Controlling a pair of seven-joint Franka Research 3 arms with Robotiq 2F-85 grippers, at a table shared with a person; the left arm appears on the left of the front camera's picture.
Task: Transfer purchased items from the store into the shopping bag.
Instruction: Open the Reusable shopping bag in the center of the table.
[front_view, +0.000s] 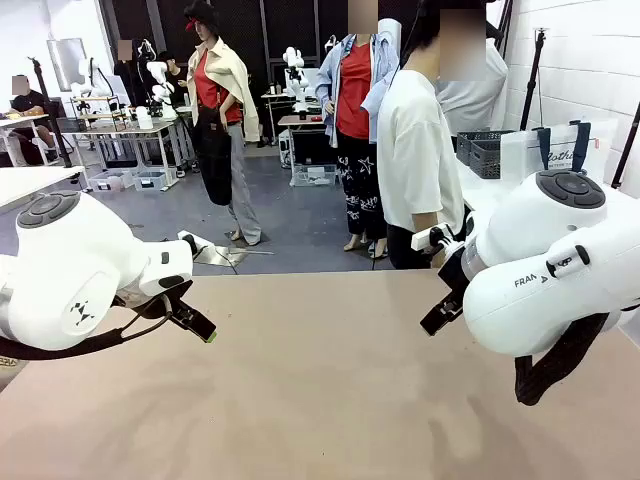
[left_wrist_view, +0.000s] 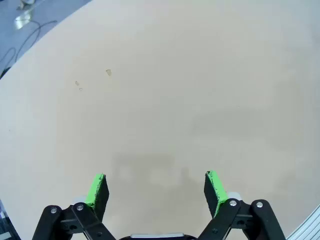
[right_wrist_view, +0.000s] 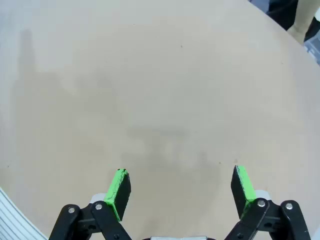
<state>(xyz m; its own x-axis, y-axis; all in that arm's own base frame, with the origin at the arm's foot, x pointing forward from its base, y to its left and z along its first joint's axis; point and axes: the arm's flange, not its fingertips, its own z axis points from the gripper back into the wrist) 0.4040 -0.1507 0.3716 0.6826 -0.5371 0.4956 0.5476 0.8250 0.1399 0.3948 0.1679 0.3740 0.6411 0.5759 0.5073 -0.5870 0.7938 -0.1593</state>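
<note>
We judge the transfer not yet begun: our left pincer (left_wrist_view: 156, 186) and right pincer (right_wrist_view: 180, 189) both hang with jaws wide apart and nothing between them, and under each lies bare table (front_view: 320, 400). The store (front_view: 478, 155), a dark lattice basket, sits well beyond the right pincer, past the table's far edge, with the shopping bag (front_view: 522, 160) upright just beside it and partly in front of it. Whatever the basket holds is hidden from us. A person (front_view: 415, 150) stands at the far edge, nearer the right pincer than the left. Our next move calls for basket and bag to come within reach, then an open-jawed descent onto one item.
</note>
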